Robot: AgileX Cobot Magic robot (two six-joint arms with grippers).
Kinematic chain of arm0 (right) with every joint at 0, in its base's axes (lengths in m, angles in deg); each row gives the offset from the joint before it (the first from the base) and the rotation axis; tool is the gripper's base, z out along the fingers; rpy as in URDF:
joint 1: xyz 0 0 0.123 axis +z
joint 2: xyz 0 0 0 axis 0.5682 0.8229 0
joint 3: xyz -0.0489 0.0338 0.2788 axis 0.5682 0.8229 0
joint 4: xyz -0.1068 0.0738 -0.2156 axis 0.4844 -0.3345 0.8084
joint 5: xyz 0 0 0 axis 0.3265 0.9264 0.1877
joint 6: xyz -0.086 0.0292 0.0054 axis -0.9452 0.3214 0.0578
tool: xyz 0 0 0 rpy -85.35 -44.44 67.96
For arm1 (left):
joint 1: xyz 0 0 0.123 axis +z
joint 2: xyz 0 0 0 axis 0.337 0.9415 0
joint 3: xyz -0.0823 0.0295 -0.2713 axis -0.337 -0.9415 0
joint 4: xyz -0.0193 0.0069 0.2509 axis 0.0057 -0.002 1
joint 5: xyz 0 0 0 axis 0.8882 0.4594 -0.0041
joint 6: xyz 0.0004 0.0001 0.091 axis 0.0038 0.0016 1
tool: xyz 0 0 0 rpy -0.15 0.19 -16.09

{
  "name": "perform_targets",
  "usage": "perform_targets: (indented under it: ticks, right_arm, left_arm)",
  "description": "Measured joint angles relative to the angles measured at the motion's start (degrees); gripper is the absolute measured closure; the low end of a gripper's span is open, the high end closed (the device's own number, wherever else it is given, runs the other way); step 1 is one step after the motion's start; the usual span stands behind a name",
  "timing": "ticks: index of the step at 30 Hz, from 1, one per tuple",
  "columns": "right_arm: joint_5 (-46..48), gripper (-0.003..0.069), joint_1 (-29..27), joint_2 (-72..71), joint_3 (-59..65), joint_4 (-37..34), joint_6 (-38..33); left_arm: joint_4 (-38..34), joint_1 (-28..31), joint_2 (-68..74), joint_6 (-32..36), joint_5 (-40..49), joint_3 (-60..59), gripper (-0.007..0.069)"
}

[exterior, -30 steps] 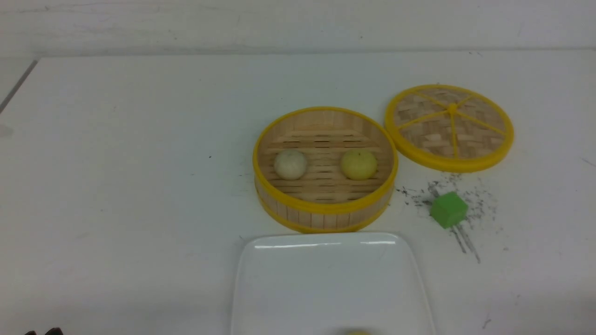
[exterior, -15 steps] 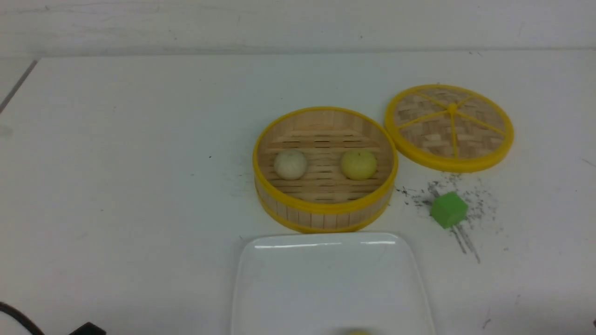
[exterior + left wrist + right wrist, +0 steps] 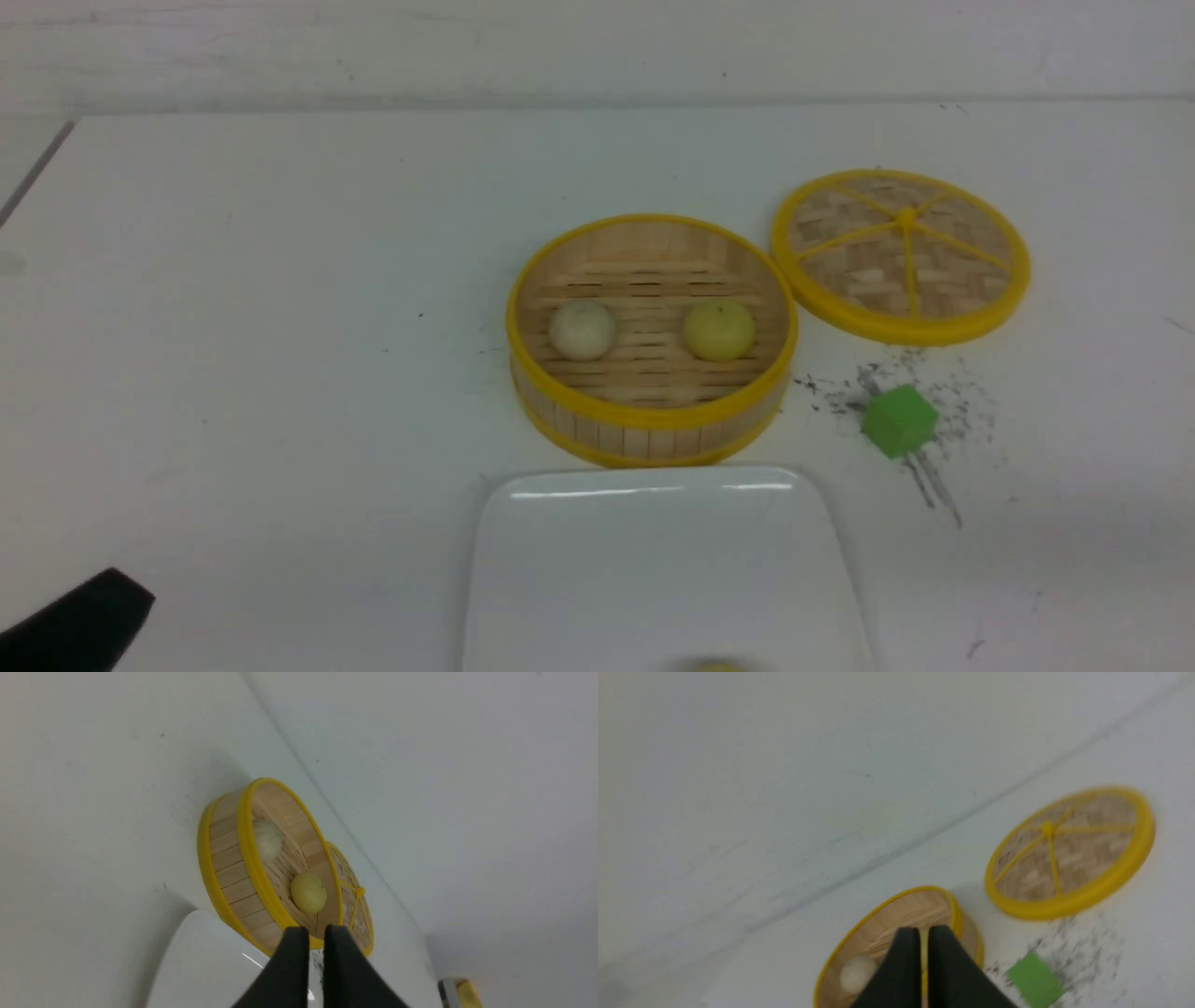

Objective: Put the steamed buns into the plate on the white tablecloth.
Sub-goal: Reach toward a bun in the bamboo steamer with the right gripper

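Note:
Two steamed buns lie in the open bamboo steamer (image 3: pixel 653 425): a cream bun (image 3: pixel 582 329) on its left side and a pale yellow bun (image 3: pixel 719 329) on its right. The white plate (image 3: pixel 667 569) lies on the white tablecloth (image 3: pixel 243 373) just in front of the steamer. My left gripper (image 3: pixel 131 597) shows as a black tip at the bottom left, far from the steamer. In the left wrist view the left gripper (image 3: pixel 316 928) is shut and empty, with the cream bun (image 3: pixel 267 840) and the yellow bun (image 3: pixel 308 892) beyond it. My right gripper (image 3: pixel 923 929) is shut and empty in the right wrist view. It hides the yellow bun; the cream bun (image 3: pixel 857 974) shows.
The round woven lid (image 3: pixel 901 254) lies at the steamer's right rear. A green cube (image 3: pixel 898 420) sits on dark scribble marks in front of the lid. A small yellowish thing (image 3: pixel 719 665) shows at the plate's near edge, cut off by the frame.
My left gripper has come further into the front view at the bottom left, moving forward and up. The buns, steamer, plate, lid and cube have not moved.

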Motion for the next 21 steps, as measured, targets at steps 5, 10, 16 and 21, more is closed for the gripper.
perform_targets:
  ticks: [5, 10, 16, 21]
  right_arm:
    - [18.0, 0.0662, 0.0, 18.7, -12.5, 11.2, -4.1]
    - [35.0, 0.0652, 0.0, 34.8, -18.6, 17.7, -3.7]
    - [37.8, 0.0639, 0.2, 50.8, -23.4, 11.6, -9.3]
    - [37.2, 0.0617, 7.4, 63.1, -29.8, -2.3, -23.1]
  left_arm:
    - [7.8, 0.0, 15.1, 1.3, 16.4, 9.3, 0.0622]
    - [10.1, 0.0, 27.4, 4.5, 24.0, 12.9, 0.0622]
    - [8.8, 0.0, 40.6, 9.4, 25.1, 14.6, 0.0622]
    - [7.2, 0.0, 45.7, 13.4, 25.3, 14.6, 0.061]
